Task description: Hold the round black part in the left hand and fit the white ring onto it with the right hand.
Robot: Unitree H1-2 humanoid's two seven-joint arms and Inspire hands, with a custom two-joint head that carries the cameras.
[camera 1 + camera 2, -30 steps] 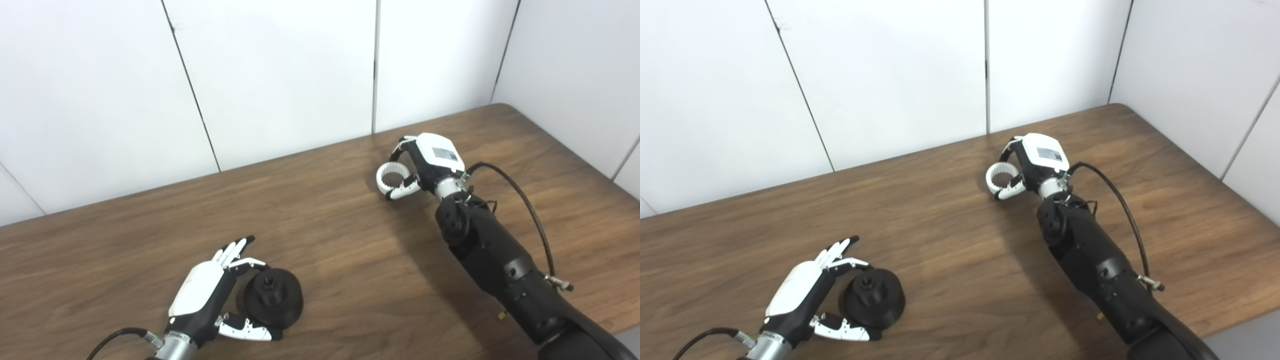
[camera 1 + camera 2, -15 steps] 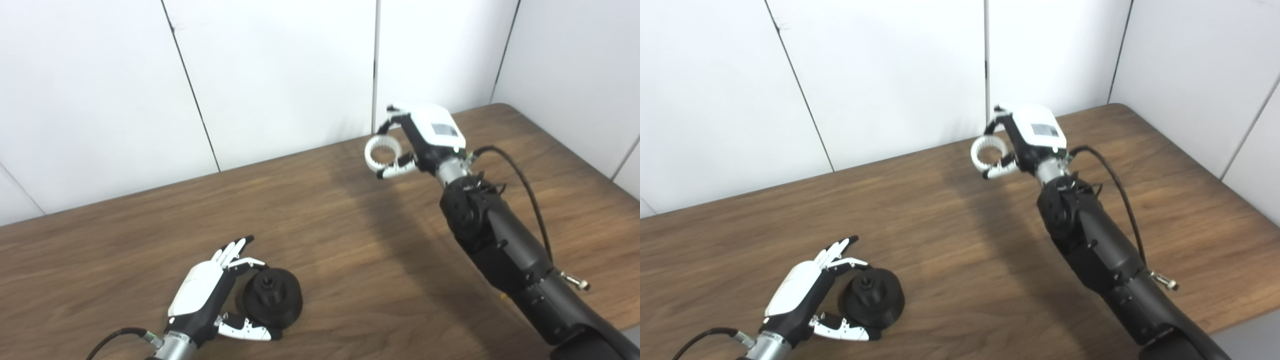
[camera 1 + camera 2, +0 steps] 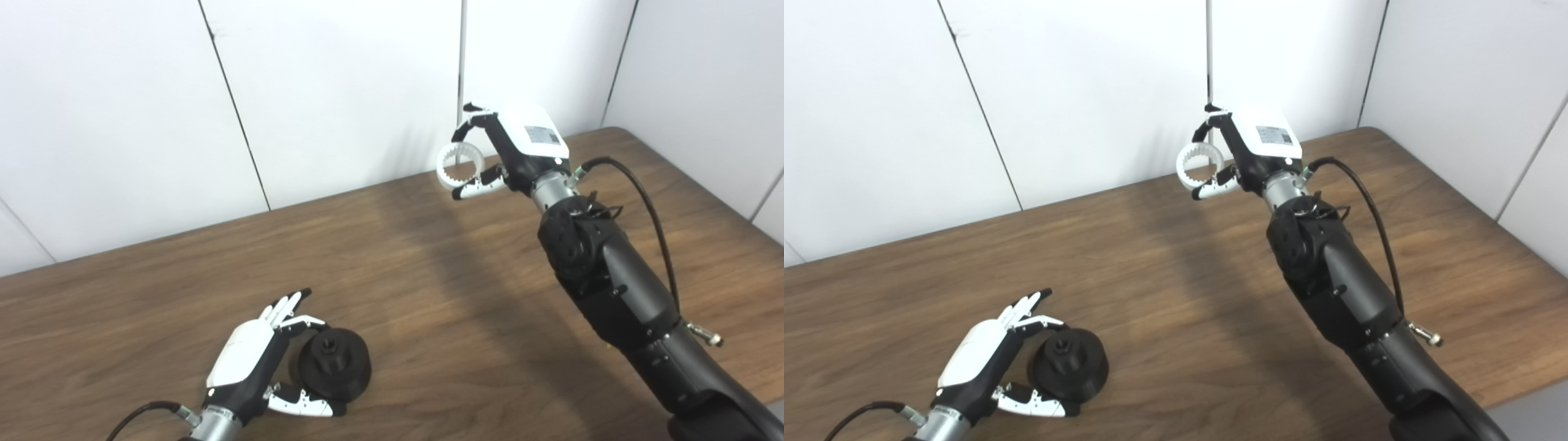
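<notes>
Right hand (image 3: 520, 153) risen, fingers gripping white ring (image 3: 459, 165); left hand (image 3: 251, 361) fingers spread beside black part (image 3: 334, 364).

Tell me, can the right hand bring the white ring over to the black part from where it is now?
Probably yes: the right hand holds the white ring above bare table, and the round black part has its top uncovered beside the left hand.

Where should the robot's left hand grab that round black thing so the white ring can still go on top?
Probably by its wide lower rim, from the left side, where the left hand already sits with fingers apart. The round black part lies flat on the table with its small hub facing up, so a side hold keeps the top free for the white ring.
</notes>
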